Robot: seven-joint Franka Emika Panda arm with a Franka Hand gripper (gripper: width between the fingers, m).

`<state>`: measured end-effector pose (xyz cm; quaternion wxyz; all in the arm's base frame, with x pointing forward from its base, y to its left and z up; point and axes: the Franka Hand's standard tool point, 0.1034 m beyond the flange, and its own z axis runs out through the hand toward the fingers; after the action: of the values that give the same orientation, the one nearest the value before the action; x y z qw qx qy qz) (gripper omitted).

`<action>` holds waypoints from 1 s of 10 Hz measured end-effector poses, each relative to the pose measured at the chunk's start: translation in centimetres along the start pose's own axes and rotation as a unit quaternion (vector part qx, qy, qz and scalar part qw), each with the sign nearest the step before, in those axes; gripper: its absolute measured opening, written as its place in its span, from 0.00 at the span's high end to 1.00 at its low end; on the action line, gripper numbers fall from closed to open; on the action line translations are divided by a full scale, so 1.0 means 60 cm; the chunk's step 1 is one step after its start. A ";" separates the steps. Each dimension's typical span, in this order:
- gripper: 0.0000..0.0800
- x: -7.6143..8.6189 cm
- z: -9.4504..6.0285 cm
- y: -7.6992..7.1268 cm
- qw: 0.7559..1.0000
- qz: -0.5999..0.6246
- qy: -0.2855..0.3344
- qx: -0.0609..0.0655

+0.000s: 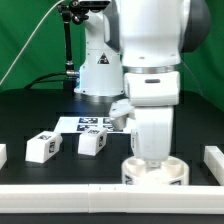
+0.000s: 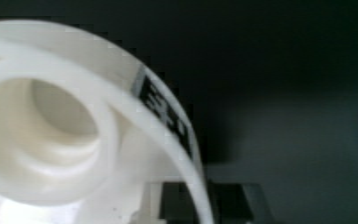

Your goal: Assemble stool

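The round white stool seat (image 1: 156,173) lies near the front rail, at the exterior view's right. My gripper (image 1: 150,158) comes straight down onto it. In the wrist view the seat (image 2: 60,110) fills the left half of the frame, with a tag on its side wall. Its thin rim runs between my dark fingers (image 2: 226,200), and the gripper (image 2: 197,205) is shut on that rim. Two white block legs with tags stand apart on the black table, one (image 1: 42,146) toward the exterior view's left and one (image 1: 92,143) nearer the middle.
The marker board (image 1: 88,123) lies flat behind the legs. White border rails run along the front (image 1: 60,190), with end pieces at the left (image 1: 3,153) and right (image 1: 213,160). The robot base (image 1: 98,70) stands at the back.
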<state>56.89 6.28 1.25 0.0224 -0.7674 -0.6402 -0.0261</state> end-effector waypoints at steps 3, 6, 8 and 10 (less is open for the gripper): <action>0.96 0.068 0.000 0.003 0.999 0.043 0.005 -0.005; 0.96 0.079 0.000 0.003 0.998 0.068 0.003 -0.004; 0.96 0.076 0.001 0.003 0.998 0.069 0.003 -0.003; 0.70 0.076 0.001 0.003 0.998 0.069 0.003 -0.003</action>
<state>57.88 10.71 1.52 0.0236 -0.8100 -0.5852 -0.0290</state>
